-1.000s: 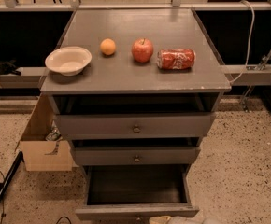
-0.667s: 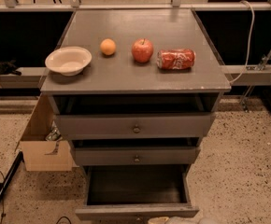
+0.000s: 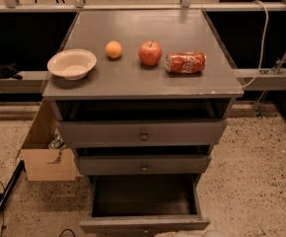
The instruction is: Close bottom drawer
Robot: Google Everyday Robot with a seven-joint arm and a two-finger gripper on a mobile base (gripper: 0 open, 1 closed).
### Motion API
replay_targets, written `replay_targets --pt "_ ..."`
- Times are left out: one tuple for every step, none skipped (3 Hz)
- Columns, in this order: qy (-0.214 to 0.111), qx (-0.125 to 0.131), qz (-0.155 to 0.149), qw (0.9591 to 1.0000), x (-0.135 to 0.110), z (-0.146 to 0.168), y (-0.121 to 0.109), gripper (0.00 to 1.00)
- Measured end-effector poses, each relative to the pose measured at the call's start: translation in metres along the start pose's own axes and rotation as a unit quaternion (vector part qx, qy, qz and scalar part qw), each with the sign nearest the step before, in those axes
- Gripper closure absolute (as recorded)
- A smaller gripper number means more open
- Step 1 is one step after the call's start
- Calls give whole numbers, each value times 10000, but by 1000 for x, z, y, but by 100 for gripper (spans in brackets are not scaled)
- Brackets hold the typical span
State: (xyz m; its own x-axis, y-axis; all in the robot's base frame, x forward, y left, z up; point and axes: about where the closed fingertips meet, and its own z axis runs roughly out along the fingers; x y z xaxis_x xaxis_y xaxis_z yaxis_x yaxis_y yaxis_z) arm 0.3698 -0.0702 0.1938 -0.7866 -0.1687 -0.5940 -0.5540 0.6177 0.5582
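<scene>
The bottom drawer (image 3: pixel 144 224) of the grey cabinet is pulled far out toward me, and its deep dark inside (image 3: pixel 143 196) lies open to view. Its narrow front panel runs along the lower edge of the camera view. Above it, the middle drawer (image 3: pixel 144 165) and the top drawer (image 3: pixel 143 132) each stick out a little, both with a small round knob. Only a pale rounded bit of my gripper (image 3: pixel 192 233) shows, at the very bottom edge, just in front of the bottom drawer's front panel and right of its centre.
On the cabinet top (image 3: pixel 133 83) sit a white bowl (image 3: pixel 72 63), an orange (image 3: pixel 114 49), a red apple (image 3: pixel 150 53) and a red can (image 3: pixel 185 62) lying on its side. An open cardboard box (image 3: pixel 42 152) stands on the floor to the left. A dark bar (image 3: pixel 2 196) lies at the lower left.
</scene>
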Motion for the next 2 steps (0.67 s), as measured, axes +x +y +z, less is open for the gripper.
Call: replay_targets --pt "0 0 0 10000 0 0 0 100" --pt "63 203 -1 9998 -32 23 -15 100"
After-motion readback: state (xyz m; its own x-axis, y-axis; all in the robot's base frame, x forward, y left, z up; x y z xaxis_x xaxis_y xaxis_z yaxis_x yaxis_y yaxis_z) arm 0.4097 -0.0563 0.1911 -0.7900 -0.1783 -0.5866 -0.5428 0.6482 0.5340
